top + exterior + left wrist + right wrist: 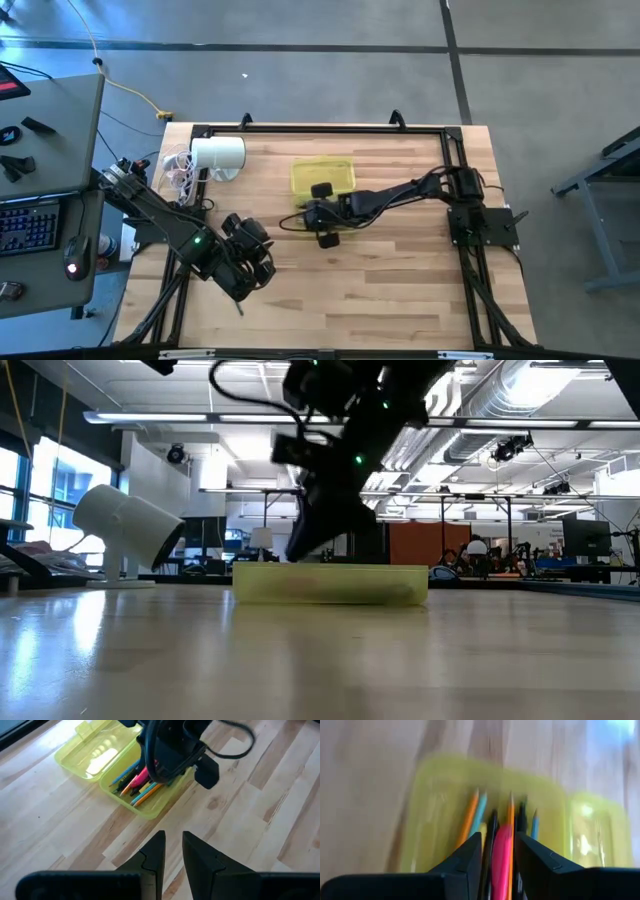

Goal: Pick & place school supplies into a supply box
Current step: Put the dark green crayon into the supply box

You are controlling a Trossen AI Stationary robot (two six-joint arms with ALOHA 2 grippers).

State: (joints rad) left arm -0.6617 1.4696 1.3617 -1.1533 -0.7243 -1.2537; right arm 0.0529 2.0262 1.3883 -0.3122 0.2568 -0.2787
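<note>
The supply box (pixel 322 177), translucent yellow-green, lies open in the middle of the table, its lid (pixel 95 750) flat beside the tray. Several school supplies (pixel 136 784) lie in the tray: orange, light blue, dark and pink pens. My right gripper (pixel 497 837) reaches slanting down into the tray's near end, open. Its fingers stand on either side of a pink pen (pixel 502 852) that lies among the others. My left gripper (pixel 172 847) hangs above the bare table near the front left, open by a narrow gap with nothing between its fingers.
A white cylinder (pixel 217 157) with a coil of cables (pixel 180 172) stands at the far left of the table, left of the box. A black frame (pixel 320 130) runs along the table's far edge. Bare wood (pixel 400 280) spreads between the box and the near edge.
</note>
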